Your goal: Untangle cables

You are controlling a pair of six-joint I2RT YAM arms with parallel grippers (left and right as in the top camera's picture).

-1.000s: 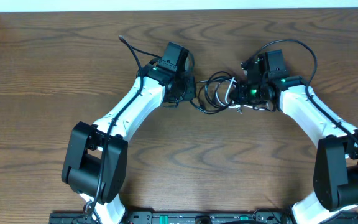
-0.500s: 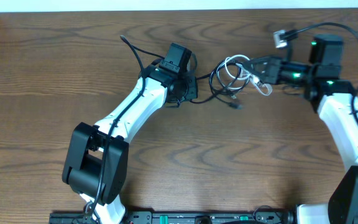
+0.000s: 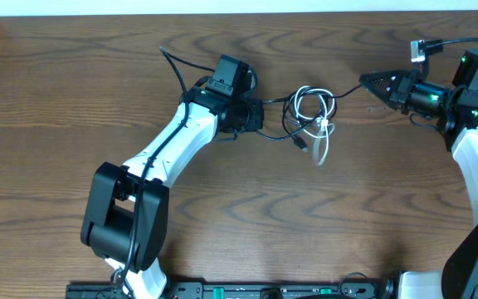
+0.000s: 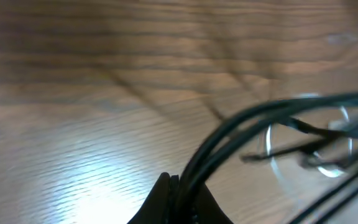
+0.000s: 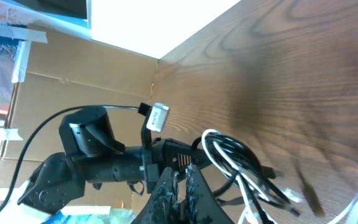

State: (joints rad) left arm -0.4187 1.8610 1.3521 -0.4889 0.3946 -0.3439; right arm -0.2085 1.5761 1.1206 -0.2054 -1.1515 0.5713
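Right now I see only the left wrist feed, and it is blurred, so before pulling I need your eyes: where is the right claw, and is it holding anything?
Observer: The right claw is out to the right of the tangle, apart from it. It is shut on a strand of the black cable that runs taut back to the loops.
Operator: Is the white cable in either claw?
Observer: No. The white cable sits coiled between the claws, with one free end trailing down the overhead picture.
Operator: How near is my left claw?
Observer: The left claw sits just left of the loops, shut on the black cable and not touching the white coil.
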